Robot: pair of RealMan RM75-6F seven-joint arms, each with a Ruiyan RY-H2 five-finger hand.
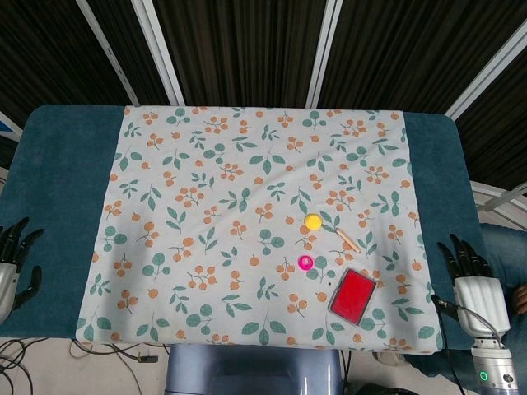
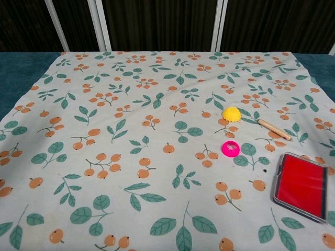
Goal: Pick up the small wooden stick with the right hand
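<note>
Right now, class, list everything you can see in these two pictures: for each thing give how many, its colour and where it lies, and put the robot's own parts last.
stick: one, light wood, on the cloth right of centre, just right of the ball
ball: one, yellow, on the cloth right of centre
ring: one, pink, on the cloth in front of the ball
box: one, flat, red with a dark rim, near the cloth's front right corner
cloth: one, pale with orange berries and green leaves, spread over the table
table: one, teal top, showing either side of the cloth
left hand: one, black and silver, at the table's left edge, holding nothing
right hand: one, black and silver, at the table's right edge, holding nothing
</note>
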